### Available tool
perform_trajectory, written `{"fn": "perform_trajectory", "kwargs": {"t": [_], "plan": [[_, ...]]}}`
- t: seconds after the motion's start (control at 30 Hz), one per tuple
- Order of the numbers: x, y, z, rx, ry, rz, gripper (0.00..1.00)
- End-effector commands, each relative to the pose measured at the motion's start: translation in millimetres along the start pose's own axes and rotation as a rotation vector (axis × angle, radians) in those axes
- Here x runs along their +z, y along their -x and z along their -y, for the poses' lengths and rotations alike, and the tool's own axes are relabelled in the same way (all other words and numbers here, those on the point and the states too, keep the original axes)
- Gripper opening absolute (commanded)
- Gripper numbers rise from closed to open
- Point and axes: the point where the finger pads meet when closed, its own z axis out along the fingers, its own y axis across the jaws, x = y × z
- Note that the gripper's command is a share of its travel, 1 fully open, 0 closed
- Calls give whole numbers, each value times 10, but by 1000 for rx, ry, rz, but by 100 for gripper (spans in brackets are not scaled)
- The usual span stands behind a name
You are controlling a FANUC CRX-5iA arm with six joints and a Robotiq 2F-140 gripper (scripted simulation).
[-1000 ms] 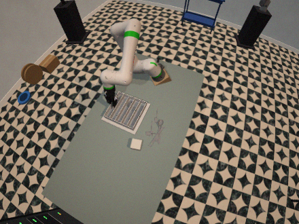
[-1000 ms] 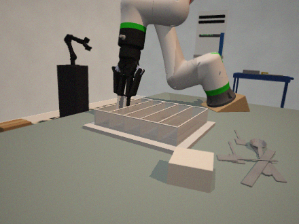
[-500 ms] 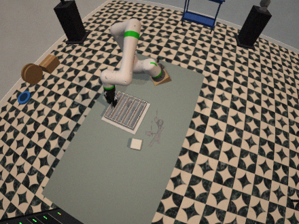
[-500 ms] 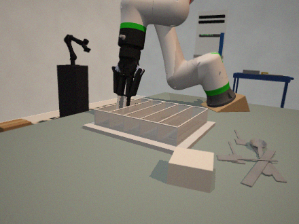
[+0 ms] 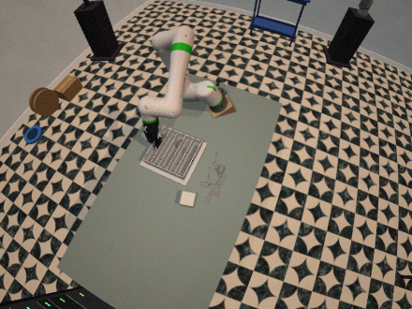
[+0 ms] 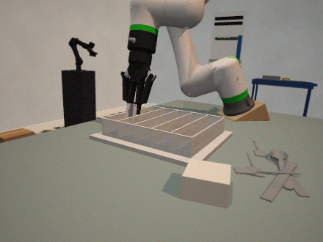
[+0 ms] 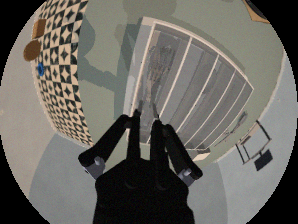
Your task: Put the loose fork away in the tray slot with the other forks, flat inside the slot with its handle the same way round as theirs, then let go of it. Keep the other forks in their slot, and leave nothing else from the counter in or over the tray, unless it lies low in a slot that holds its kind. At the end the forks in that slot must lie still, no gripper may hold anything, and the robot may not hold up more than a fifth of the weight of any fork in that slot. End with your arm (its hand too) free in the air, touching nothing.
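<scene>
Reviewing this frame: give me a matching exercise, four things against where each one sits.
Things
1. gripper
2. white block
3. cutlery pile
4. arm's base

Places
A. loose on the counter, right of the block in the exterior view
B. at the tray's far left end slot, pointing down
C. on the counter just in front of the tray
D. on the wedge at the counter's far edge

Pairs: 1-B, 2-C, 3-A, 4-D
</scene>
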Motion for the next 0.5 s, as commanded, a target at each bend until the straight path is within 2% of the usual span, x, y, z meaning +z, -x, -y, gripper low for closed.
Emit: {"fn": "perform_trajectory", "kwargs": {"t": [0.0, 0.23, 0.47], "plan": [[-2, 2, 0, 0, 0, 0, 14], [-36, 9, 0, 0, 0, 0, 14], [-177, 35, 0, 0, 0, 0, 14]]}}
